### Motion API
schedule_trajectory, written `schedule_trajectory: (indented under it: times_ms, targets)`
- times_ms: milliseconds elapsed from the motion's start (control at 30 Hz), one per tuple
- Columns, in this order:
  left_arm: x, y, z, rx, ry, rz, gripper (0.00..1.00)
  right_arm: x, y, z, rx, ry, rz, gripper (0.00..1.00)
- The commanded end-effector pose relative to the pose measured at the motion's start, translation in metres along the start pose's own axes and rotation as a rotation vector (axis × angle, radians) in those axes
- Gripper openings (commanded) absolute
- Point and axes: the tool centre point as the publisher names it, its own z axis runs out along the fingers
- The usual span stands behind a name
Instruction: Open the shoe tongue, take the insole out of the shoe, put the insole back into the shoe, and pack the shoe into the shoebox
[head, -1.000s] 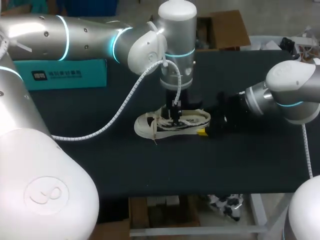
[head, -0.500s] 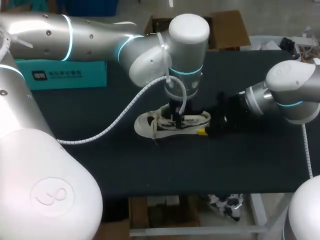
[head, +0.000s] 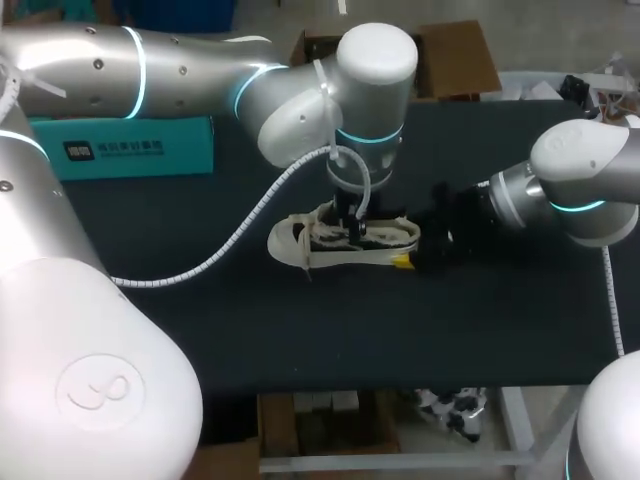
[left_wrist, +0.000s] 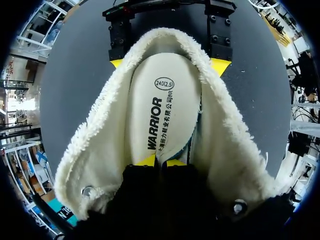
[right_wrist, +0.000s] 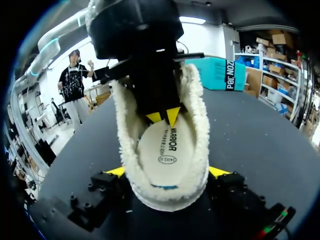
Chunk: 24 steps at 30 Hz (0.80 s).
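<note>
A white shoe with a fleecy lining lies on its sole in the middle of the black table. Its cream insole lies inside, one edge lifted a little. My left gripper reaches down into the shoe's opening, its yellow tips nearly together and pinching the insole near the tongue end. My right gripper stands wide at the heel, one yellow finger pressed against each side of the shoe. In the head view the left gripper hides the tongue, and the right gripper sits at the heel.
A teal shoebox stands at the table's back left. An open cardboard box sits behind the table's far edge. The left arm's white cable hangs over the table beside the shoe's toe.
My left gripper has shifted sideways in the shoe and its fingers have closed onto the insole. The right arm and the shoe have stayed put.
</note>
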Motion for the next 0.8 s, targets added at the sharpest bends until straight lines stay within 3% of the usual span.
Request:
schedule_trajectory:
  times_ms: [33,433,800]
  targets:
    - [-0.034,0.007,0.089,0.04,0.025,0.03,0.0,0.001,-0.007,0.005,-0.002,0.008,-0.001,0.0]
    - [-0.022,0.014,-0.001,0.305,0.198,0.184,0.0,0.001,-0.007,0.005,-0.002,0.008,-0.001,0.0]
    - [-0.006,0.01,-0.053,0.424,0.223,0.254,0.0,0.001,-0.007,0.005,-0.002,0.008,-0.001,0.0]
